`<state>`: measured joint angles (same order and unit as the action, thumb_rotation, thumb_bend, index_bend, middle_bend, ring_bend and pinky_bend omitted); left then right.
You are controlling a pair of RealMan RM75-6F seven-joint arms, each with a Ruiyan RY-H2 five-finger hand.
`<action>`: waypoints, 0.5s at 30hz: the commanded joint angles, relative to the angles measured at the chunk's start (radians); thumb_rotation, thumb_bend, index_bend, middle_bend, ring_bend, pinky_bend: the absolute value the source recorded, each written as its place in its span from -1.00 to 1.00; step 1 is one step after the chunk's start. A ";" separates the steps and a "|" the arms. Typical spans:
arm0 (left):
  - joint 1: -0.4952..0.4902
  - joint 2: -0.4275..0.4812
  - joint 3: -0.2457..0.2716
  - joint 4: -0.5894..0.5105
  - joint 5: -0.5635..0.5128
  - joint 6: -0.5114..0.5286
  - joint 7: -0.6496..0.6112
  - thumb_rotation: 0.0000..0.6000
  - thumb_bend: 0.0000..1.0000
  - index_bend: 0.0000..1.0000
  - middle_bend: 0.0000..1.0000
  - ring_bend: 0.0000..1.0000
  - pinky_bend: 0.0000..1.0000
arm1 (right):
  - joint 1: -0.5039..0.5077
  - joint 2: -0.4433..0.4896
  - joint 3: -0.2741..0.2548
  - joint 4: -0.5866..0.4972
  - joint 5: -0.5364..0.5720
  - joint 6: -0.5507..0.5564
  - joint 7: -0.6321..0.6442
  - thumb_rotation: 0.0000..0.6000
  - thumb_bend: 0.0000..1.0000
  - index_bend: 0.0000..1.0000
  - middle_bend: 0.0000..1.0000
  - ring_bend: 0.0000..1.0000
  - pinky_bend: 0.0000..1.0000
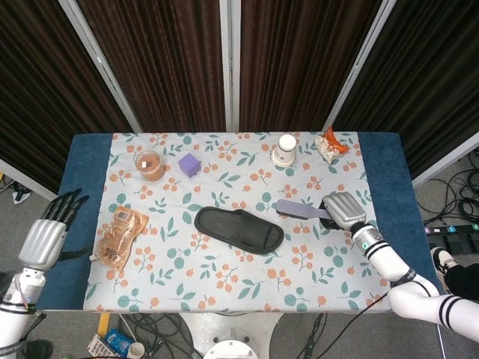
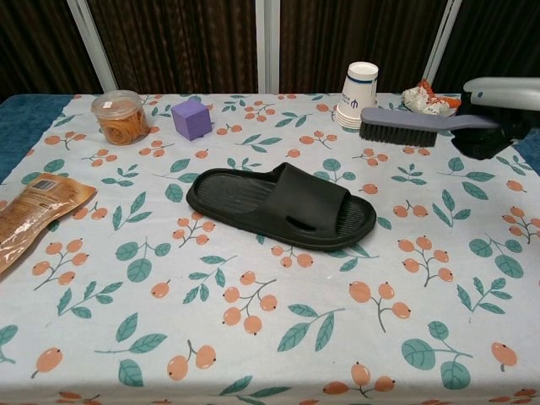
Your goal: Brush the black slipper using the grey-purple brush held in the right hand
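The black slipper (image 1: 239,229) (image 2: 283,205) lies flat in the middle of the floral tablecloth, toe end toward the right. My right hand (image 1: 342,209) (image 2: 500,108) grips the handle of the grey-purple brush (image 1: 294,209) (image 2: 399,129), which is lifted above the table with its bristles down, to the right of the slipper and not touching it. My left hand (image 1: 51,231) is held above the table's left edge with its fingers spread and nothing in it; the chest view does not show it.
A paper cup (image 1: 286,149) (image 2: 359,94) and a snack packet (image 1: 329,143) (image 2: 430,97) stand at the back right. A purple cube (image 1: 189,164) (image 2: 191,119) and a tub of orange bands (image 1: 150,165) (image 2: 121,116) sit back left. An orange packet (image 1: 120,237) (image 2: 32,215) lies at the left.
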<state>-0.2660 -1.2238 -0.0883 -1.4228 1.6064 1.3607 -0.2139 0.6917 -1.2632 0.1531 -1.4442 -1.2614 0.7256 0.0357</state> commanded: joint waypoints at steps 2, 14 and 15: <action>-0.181 -0.021 -0.034 0.007 0.053 -0.185 -0.125 1.00 -0.71 -0.73 -0.73 -0.95 -0.78 | 0.020 0.050 0.009 -0.036 -0.022 0.009 -0.024 1.00 0.36 1.00 1.00 1.00 1.00; -0.523 -0.213 -0.029 0.199 0.023 -0.617 -0.163 1.00 -0.70 -0.75 -0.76 -0.95 -0.78 | 0.073 0.032 0.021 -0.046 0.052 -0.010 -0.113 1.00 0.36 1.00 1.00 1.00 1.00; -0.538 -0.232 -0.029 0.217 0.015 -0.635 -0.162 1.00 -0.70 -0.75 -0.76 -0.95 -0.78 | 0.077 0.029 0.020 -0.046 0.057 -0.012 -0.119 1.00 0.36 1.00 1.00 1.00 1.00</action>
<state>-0.7521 -1.4019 -0.1175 -1.2590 1.6417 0.7819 -0.3781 0.7641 -1.2300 0.1737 -1.4906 -1.2090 0.7147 -0.0781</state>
